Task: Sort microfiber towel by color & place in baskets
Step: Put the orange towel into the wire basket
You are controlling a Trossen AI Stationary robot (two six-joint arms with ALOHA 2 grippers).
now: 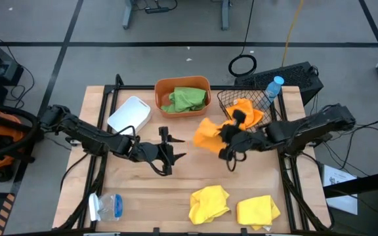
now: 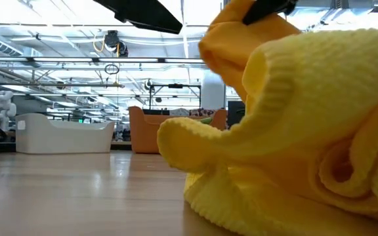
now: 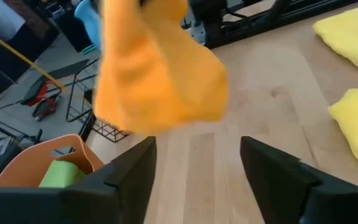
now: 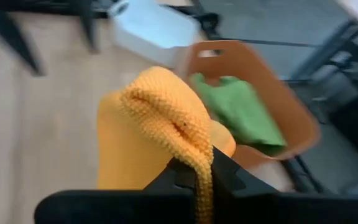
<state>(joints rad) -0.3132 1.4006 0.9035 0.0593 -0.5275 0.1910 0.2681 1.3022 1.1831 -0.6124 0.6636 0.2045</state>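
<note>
My right gripper (image 1: 226,139) is shut on an orange towel (image 1: 209,134) in front of the black wire basket (image 1: 241,98), which holds another orange towel (image 1: 249,108). The held towel also shows in the right wrist view (image 4: 148,124) and hangs in the left wrist view (image 3: 157,74). My left gripper (image 1: 168,155) waits open at the table's middle, left of the held towel. The orange tub (image 1: 182,84) holds green cloth (image 1: 188,98). The white tub (image 1: 130,115) stands to its left. Two yellow towels (image 1: 209,202) (image 1: 258,211) lie at the near edge. My right gripper pinches a raised fold of the orange towel (image 4: 191,146) between its two fingers (image 4: 225,168), coming from the table's right and slanting down. The towel hangs slack below and ahead of the fingers, and its lower edge (image 3: 166,121) is clear of the table.
A clear bottle with a blue cap (image 1: 274,88) stands beside the wire basket. Another clear bottle (image 1: 107,206) lies at the near left corner. In the low view a yellow towel (image 2: 294,131) fills the foreground. Bare wood lies between the grippers and the yellow towels.
</note>
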